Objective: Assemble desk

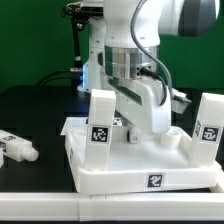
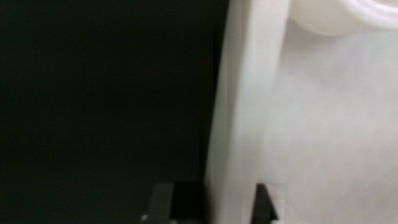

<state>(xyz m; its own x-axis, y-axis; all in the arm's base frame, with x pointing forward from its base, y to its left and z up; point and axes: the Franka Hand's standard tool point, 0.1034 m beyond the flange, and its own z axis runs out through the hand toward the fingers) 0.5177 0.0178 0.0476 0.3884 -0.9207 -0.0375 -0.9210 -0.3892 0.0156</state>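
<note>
Just behind a white rail, we see the desk panel (image 1: 110, 180) lying flat on the black table (image 1: 35, 180), rim up, tag on its front wall, with a loose leg (image 1: 16, 147) lying on the table off to the exterior view's left, apart from it. On the panel a left upright leg (image 1: 100, 120) and a right upright leg (image 1: 208, 125) stand, and between them the gripper (image 1: 140, 128) is down at the far rim, its dark fingers (image 2: 166, 203) in the wrist view clamped on either side of that thin white wall, a round socket (image 2: 347, 15) close by. Behind stands the white robot base (image 1: 92, 60), then a green backdrop (image 1: 30, 40).
</note>
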